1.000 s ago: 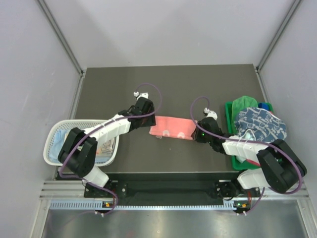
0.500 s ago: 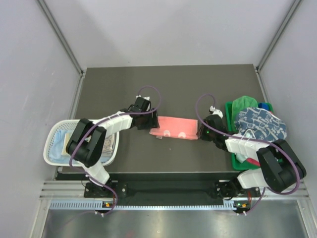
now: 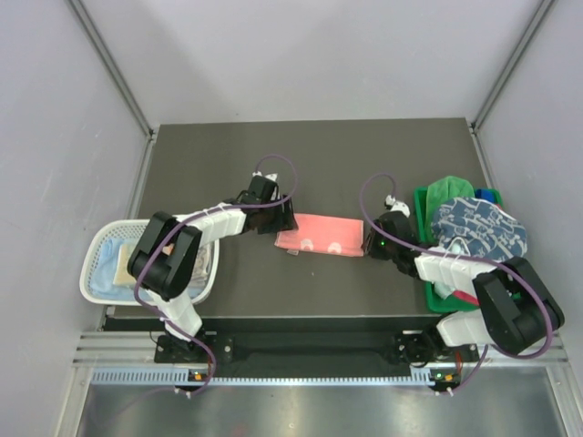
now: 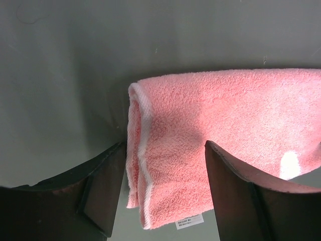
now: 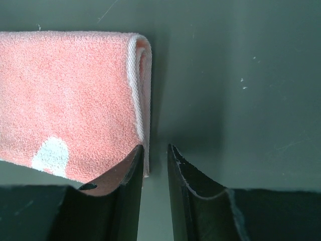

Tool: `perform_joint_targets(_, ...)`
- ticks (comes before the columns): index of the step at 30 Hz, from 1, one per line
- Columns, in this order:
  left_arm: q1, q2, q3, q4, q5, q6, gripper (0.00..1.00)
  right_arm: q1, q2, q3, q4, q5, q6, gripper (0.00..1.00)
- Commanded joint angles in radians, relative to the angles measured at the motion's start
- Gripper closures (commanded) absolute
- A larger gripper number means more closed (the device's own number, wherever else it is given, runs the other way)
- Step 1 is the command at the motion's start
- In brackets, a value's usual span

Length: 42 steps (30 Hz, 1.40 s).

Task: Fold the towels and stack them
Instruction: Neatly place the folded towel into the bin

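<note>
A coral pink towel point(image 3: 319, 234) lies folded into a long strip at the middle of the table. My left gripper point(image 3: 285, 218) is open at its left end. In the left wrist view the left gripper point(image 4: 164, 144) has its fingers wide apart, straddling the pink towel's point(image 4: 220, 115) folded end and white label. My right gripper point(image 3: 369, 244) sits just off the right end. In the right wrist view the right gripper point(image 5: 155, 146) has only a narrow gap with bare table in it, and the pink towel's point(image 5: 65, 90) edge lies against the left finger point(image 5: 131, 186).
At the right edge stands a green bin point(image 3: 421, 205) holding a navy patterned towel point(image 3: 478, 228), a green towel point(image 3: 446, 189) and a blue one point(image 3: 489, 194). A white mesh basket point(image 3: 98, 241) with pale cloths point(image 3: 114, 258) hangs at the table's left edge.
My right gripper has drawn back to the right, off the towel's right end. My left gripper has shifted slightly right and down onto the towel's left end. The towel lies as before.
</note>
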Motion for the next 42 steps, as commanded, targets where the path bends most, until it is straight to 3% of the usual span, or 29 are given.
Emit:
perform_joint_targets(1, -0.005, 0.065, -0.022, -0.047, -0.001, -0.014, 0.31, -0.010, -0.027, -0.009, 0.020, -0.014, -0.013, 0.74)
perform_joint_targets(11, -0.025, 0.066, -0.044, -0.054, -0.022, -0.045, 0.40, -0.010, -0.082, 0.006, -0.013, 0.009, -0.025, 0.73)
perform_joint_targets(18, -0.074, 0.056, -0.090, -0.024, -0.054, -0.126, 0.71, 0.016, -0.139, 0.068, -0.083, 0.041, -0.044, 0.72)
perform_joint_targets(19, -0.077, 0.049, -0.097, -0.019, -0.060, -0.151, 0.80, 0.021, -0.136, 0.072, -0.083, 0.039, -0.045, 0.72)
perform_joint_targets(21, -0.097, 0.020, -0.116, -0.013, -0.076, -0.174, 0.84, 0.031, -0.133, 0.088, -0.108, 0.036, -0.045, 0.72)
perform_joint_targets(23, -0.112, -0.004, -0.125, -0.028, -0.108, -0.214, 0.96, 0.057, -0.129, 0.105, -0.121, 0.042, -0.044, 0.72)
perform_joint_targets(26, -0.137, -0.079, -0.166, -0.042, -0.157, -0.282, 1.00, 0.113, -0.125, 0.132, -0.135, 0.061, -0.036, 0.71)
perform_joint_targets(35, -0.188, -0.354, -0.336, -0.094, -0.215, -0.457, 1.00, 0.298, -0.015, 0.258, -0.155, 0.108, -0.015, 0.71)
perform_joint_targets(36, -0.195, -0.372, -0.350, -0.097, -0.226, -0.471, 0.86, 0.335, 0.000, 0.270, -0.156, 0.113, -0.012, 0.71)
perform_joint_targets(39, -0.194, -0.441, -0.384, -0.120, -0.261, -0.459, 0.67, 0.392, 0.060, 0.319, -0.149, 0.121, -0.002, 0.71)
perform_joint_targets(40, -0.195, -0.455, -0.383, -0.126, -0.266, -0.447, 0.54, 0.403, 0.091, 0.342, -0.147, 0.116, -0.004, 0.70)
perform_joint_targets(42, -0.194, -0.500, -0.361, -0.175, -0.284, -0.413, 0.44, 0.438, 0.120, 0.371, -0.150, 0.115, -0.004, 0.70)
